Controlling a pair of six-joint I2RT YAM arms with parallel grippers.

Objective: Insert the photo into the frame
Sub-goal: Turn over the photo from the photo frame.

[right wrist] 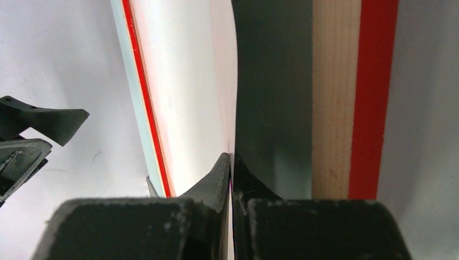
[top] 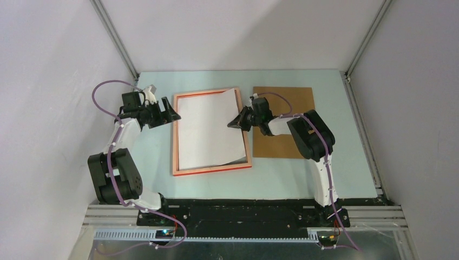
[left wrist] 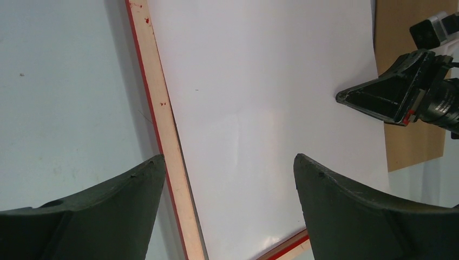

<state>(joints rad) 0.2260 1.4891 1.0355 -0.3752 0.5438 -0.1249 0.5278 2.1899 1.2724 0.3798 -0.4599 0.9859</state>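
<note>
The frame [top: 212, 169] lies back up on the table, pale orange-pink with a red edge. The photo [top: 208, 130] lies white side up inside it, its right edge lifted and short of the frame's right bar. My right gripper [top: 238, 122] is shut on that right edge; in the right wrist view the jaws [right wrist: 231, 162] pinch the thin sheet [right wrist: 184, 97] edge-on, beside the frame's bar [right wrist: 335, 97]. My left gripper [top: 172, 114] is open over the frame's left bar [left wrist: 162, 119], with the photo's white back [left wrist: 260, 92] between its fingers.
The brown backing board [top: 289, 103] lies to the right of the frame, partly under the right arm, and it also shows in the left wrist view [left wrist: 406, 146]. White walls enclose the table on three sides.
</note>
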